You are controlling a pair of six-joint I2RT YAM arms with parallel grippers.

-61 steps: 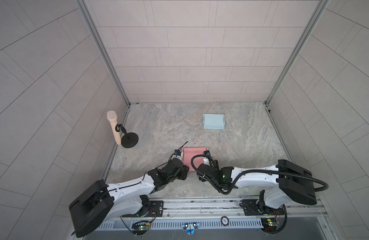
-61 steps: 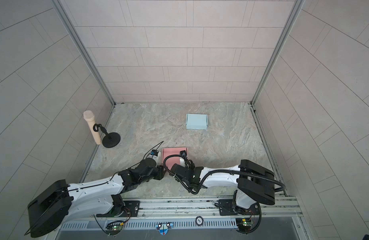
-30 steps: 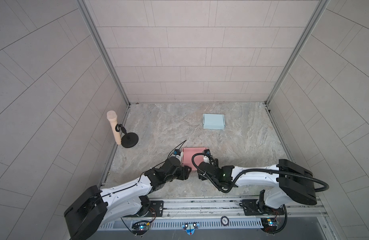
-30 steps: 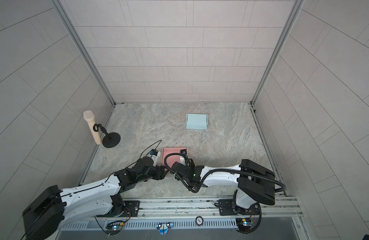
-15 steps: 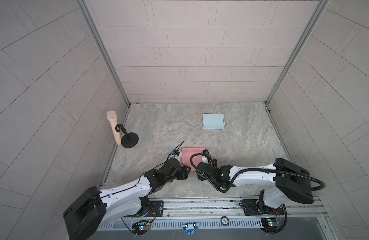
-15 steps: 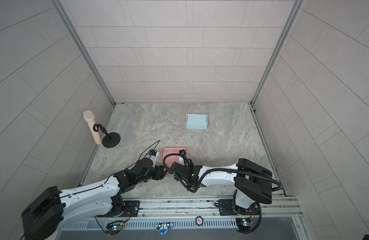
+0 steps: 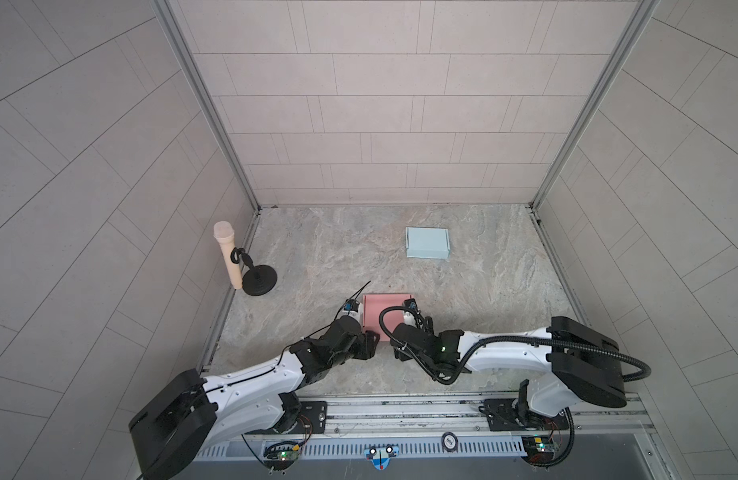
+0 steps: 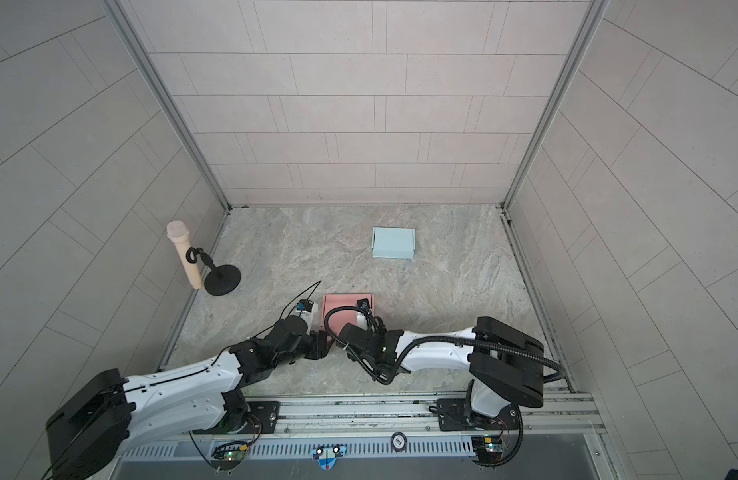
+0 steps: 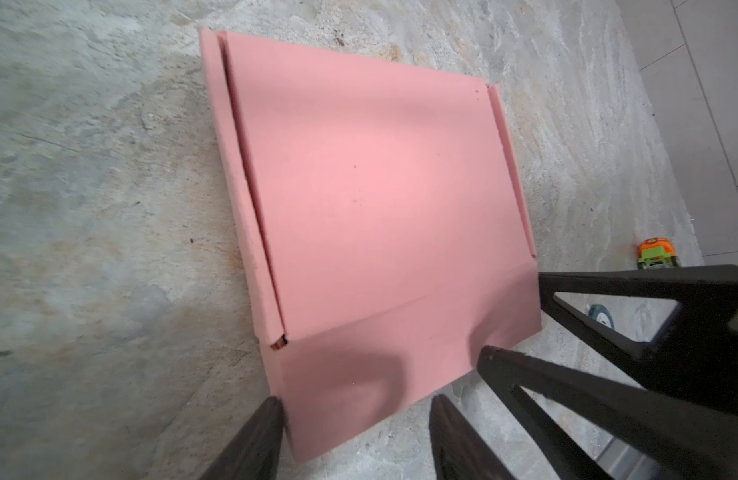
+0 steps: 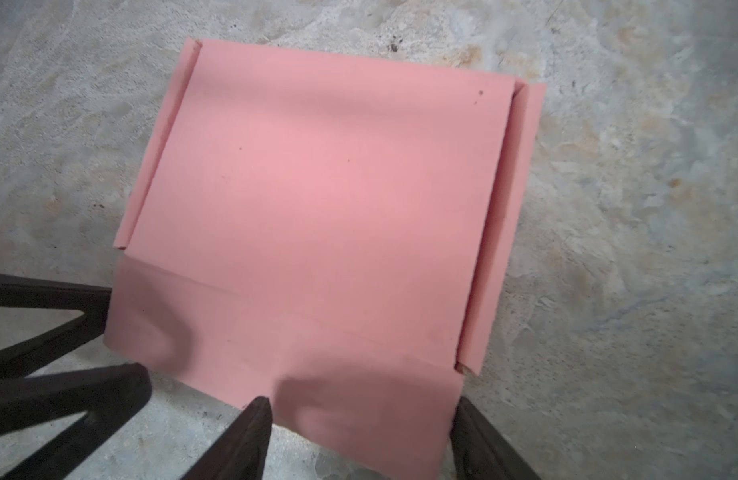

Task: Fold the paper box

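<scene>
One pink box (image 7: 384,312), one blue box (image 7: 427,243), one microphone (image 7: 227,254).

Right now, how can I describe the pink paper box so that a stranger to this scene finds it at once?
Start from the marbled table and go to its front middle. There the pink paper box lies flat, with the left claw and right claw at its near edge. Unlike the pale blue box farther back, it is pink.

The left gripper (image 9: 357,401) and right gripper (image 10: 361,401) sit low, close side by side, both with jaws spread apart.
</scene>
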